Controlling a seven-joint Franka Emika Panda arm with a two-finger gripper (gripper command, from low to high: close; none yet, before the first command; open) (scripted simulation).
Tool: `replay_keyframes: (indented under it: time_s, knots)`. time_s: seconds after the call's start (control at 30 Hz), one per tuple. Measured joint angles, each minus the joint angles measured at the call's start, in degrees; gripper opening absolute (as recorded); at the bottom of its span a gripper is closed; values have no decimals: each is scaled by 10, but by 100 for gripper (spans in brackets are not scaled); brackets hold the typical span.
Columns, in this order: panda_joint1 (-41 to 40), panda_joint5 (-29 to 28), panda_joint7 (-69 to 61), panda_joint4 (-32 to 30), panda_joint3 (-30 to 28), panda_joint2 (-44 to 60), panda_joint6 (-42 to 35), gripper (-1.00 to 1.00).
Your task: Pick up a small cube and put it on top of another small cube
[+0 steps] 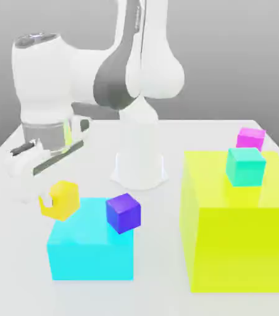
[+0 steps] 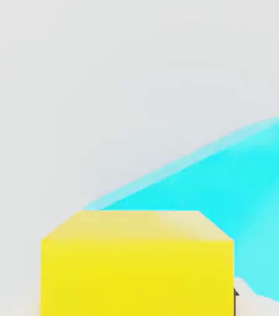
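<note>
Exterior view shows the white arm (image 1: 136, 68) bent low toward the view's left, its wrist hanging over the pale worktop (image 1: 18, 259). The jaws are pressed in on the small yellow cube (image 1: 60, 200), which sits tilted just below the wrist, at the upper corner of the cyan block (image 1: 91, 247) on the exterior view's left. Whether the cube touches that corner cannot be told. The white jaws themselves blur into the pale worktop there and are hard to pick out.

In the hand view the small yellow cube (image 2: 136, 265) sits close under the camera, its lower part cut off by the picture's edge. 2 small dark slivers show beside it at the frame's edge, too little to say what they are. The cyan block (image 2: 253, 203) sweeps past beyond the cube, also cut off.

A small purple cube (image 1: 123, 213) rests on top of the cyan block, near the edge facing the exterior view's right, apart from the yellow one. Well apart, on the exterior view's right, stands a big yellow-green block (image 1: 241, 228) with a small teal cube (image 1: 245, 165) on its top. A small magenta cube (image 1: 250, 138) shows behind the teal one; whether it sits on the block's far edge or on the worktop behind cannot be told
</note>
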Motion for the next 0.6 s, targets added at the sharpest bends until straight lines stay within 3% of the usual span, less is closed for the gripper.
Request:
replay_keyframes:
  time_s: [0.37, 0.5, 0.53, 0.6]
  knots:
    - [220, 65, -33, 111, 141, -134, -241, -100]
    - [239, 75, -33, 69, 173, -113, -178, -100]
    - [240, 77, -32, 61, 176, -109, -166, 100]
    - [240, 77, -32, 61, 176, -109, -166, 100]
